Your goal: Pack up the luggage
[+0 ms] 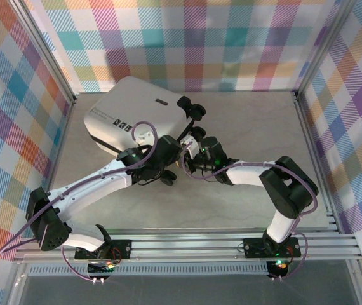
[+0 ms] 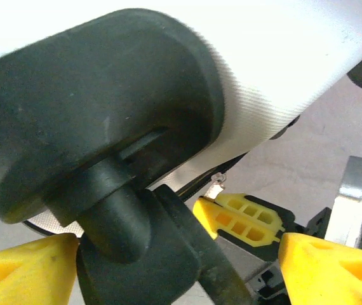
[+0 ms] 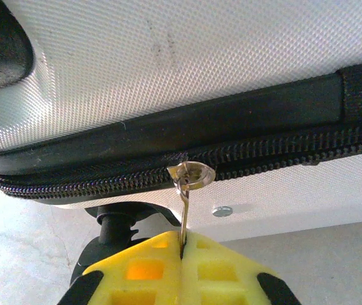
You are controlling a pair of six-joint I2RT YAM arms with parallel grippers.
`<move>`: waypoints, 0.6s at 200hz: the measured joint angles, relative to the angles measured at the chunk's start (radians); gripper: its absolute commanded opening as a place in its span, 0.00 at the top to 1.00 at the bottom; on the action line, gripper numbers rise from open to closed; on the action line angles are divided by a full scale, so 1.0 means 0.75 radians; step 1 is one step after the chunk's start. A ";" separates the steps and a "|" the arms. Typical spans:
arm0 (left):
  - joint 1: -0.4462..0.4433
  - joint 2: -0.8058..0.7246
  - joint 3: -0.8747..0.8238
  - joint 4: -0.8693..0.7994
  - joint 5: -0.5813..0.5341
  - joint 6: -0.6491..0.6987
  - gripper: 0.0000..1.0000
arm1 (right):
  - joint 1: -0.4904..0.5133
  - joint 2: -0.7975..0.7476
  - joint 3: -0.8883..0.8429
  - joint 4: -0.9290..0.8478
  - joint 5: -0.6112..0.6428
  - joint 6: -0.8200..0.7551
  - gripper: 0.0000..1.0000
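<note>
The right arm is rising from its base at the near right, bending at an elbow out to the right and stretching its forearm leftward over the middle of the table (image 1: 251, 210). The right gripper (image 3: 182, 254) is pressing its yellow fingers together on the thin metal zipper pull (image 3: 190, 173), which is hanging from the black zipper (image 3: 276, 149) along the edge of the luggage (image 1: 136, 111). The left arm is reaching diagonally from the near left. The left gripper (image 2: 174, 273) is sitting with its jaws apart, one yellow fingertip (image 2: 22, 267) on each side of a black caster wheel (image 2: 136, 254) under the white shell. The luggage is lying shut at the far left of the table, its wheeled end facing right toward both grippers. Checked walls (image 1: 232, 44) are enclosing the table on three sides
</note>
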 measured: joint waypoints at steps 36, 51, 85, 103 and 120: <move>-0.001 -0.003 -0.006 -0.005 -0.006 -0.036 0.52 | 0.000 -0.005 -0.006 0.002 0.001 0.000 1.00; 0.000 -0.017 -0.006 -0.009 -0.008 -0.074 0.63 | 0.000 -0.005 -0.006 0.004 0.001 0.000 1.00; 0.001 -0.031 -0.010 -0.016 -0.032 -0.174 0.81 | 0.000 -0.005 -0.006 0.004 0.006 0.000 1.00; 0.003 -0.031 -0.020 -0.005 -0.053 -0.178 0.76 | -0.001 -0.005 -0.006 0.003 0.012 0.000 1.00; 0.006 -0.028 -0.024 0.002 -0.066 -0.167 0.57 | -0.002 -0.005 -0.006 -0.002 0.012 0.001 1.00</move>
